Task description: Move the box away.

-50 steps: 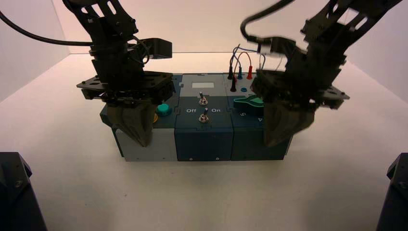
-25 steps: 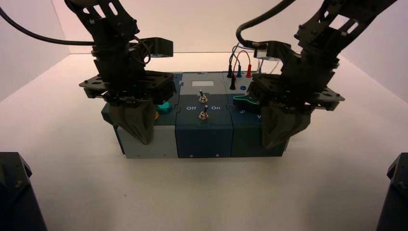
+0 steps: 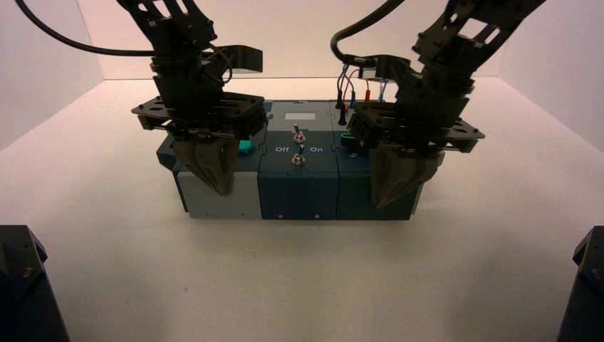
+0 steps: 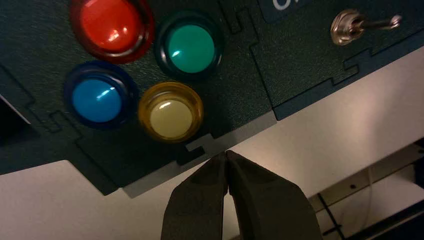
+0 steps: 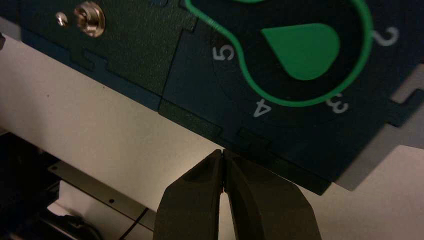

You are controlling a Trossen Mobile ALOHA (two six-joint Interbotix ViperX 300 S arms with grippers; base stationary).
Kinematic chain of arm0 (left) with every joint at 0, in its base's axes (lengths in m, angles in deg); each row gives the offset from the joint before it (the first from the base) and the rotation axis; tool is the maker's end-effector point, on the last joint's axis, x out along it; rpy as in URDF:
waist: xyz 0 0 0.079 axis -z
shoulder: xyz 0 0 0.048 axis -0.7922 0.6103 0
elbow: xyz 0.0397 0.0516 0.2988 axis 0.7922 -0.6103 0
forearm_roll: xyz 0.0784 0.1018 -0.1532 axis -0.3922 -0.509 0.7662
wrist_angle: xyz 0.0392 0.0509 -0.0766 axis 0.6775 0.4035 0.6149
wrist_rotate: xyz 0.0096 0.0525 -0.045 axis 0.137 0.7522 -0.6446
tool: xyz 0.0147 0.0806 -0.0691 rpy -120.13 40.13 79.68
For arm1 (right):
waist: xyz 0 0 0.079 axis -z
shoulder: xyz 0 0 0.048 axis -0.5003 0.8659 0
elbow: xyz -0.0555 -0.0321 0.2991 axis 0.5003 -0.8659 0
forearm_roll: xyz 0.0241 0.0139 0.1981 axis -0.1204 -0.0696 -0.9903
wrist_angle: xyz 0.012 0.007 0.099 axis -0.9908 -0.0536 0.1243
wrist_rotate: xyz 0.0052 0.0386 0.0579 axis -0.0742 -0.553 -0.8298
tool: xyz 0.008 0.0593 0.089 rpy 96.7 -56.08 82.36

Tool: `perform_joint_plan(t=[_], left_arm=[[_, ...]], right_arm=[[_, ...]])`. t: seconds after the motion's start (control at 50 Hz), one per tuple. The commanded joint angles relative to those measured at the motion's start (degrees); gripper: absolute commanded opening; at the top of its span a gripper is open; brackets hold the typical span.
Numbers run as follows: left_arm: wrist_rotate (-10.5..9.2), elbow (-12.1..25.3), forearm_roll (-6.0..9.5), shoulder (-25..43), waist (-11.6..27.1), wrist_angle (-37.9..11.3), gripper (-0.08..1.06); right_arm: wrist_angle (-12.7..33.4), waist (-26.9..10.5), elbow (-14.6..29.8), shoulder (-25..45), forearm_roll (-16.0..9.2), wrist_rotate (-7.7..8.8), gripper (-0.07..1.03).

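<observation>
Numerals 5, 4, 3, 2 ring green dial (image 5: 300, 50) on box (image 3: 299, 196)

A pale, plain table (image 3: 128, 271) carried everything, running back to meet light walls (image 3: 43, 64) at the rear and on both sides. Only one thing stood directly on it: the box (image 3: 299, 196), a wide dark-teal panel box with a grey section at its left front, set squarely near the middle of the surface with its long front facing the camera. At the near corners, two dark blocks (image 3: 25, 285) showed at the table's edge.
</observation>
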Motion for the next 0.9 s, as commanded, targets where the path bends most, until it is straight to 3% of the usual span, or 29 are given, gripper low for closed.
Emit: perform_joint_plan(t=[0.02, 0.64, 0.72, 0.9], left_arm=[[1.41, 2.11, -0.62, 0.97, -1.85, 0.79, -0.03], [8.35, 7.56, -0.97, 7.29, -8.96, 2.46, -0.03], [10.11, 8.79, -0.97, 8.44, -10.72, 2.9, -0.03], [11.51, 9.84, -1.23, 10.72, -12.13, 4.04, -0.03]], right_arm=[[-0.79, 1.05, 2.37, 1.14, 1.41, 0.18, -0.02], [0.18, 6.86, 8.0, 5.62, 6.86, 0.26, -0.02], [0.26, 6.94, 10.28, 8.17, 7.91, 0.18, -0.02], [1.76, 6.94, 14.15, 12.66, 9.67, 0.26, -0.02]])
